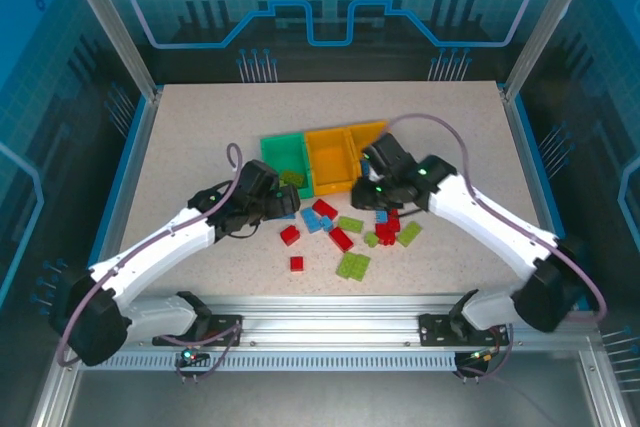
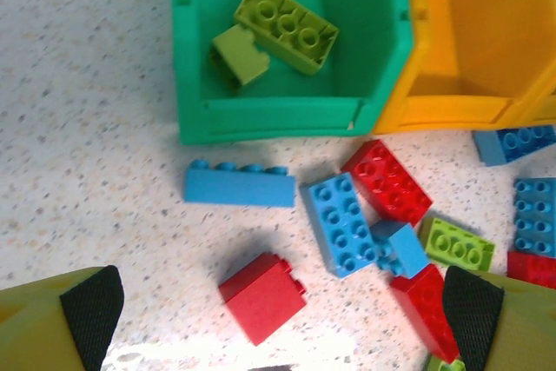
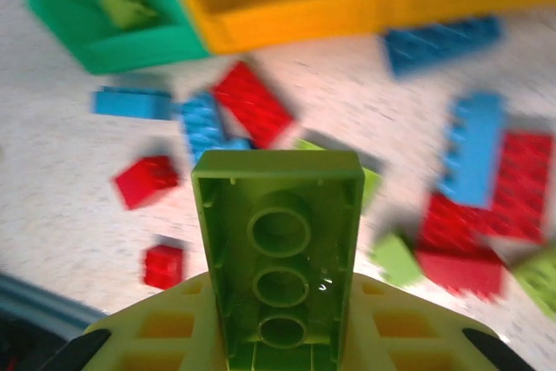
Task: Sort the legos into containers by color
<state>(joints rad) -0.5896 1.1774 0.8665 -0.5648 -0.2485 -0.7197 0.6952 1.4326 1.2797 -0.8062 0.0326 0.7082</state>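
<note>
The green bin (image 1: 283,150) and two orange-yellow bins (image 1: 333,159) (image 1: 367,134) stand in a row at mid-table. Two lime bricks (image 2: 287,23) lie in the green bin (image 2: 278,116). Red, blue and lime legos are scattered in front of the bins, among them a red brick (image 1: 290,235) and a lime one (image 1: 352,266). My left gripper (image 2: 282,323) hangs open above a small red brick (image 2: 261,297), just in front of the green bin. My right gripper (image 3: 282,341) is shut on a lime brick (image 3: 278,249), held above the pile with its hollow underside toward the camera.
A long blue brick (image 2: 239,186), a blue plate (image 2: 340,223) and a red plate (image 2: 387,180) lie just in front of the green bin. The right orange bin (image 3: 469,2) holds something blue. Bare tabletop (image 1: 200,147) stretches to the left and behind the bins.
</note>
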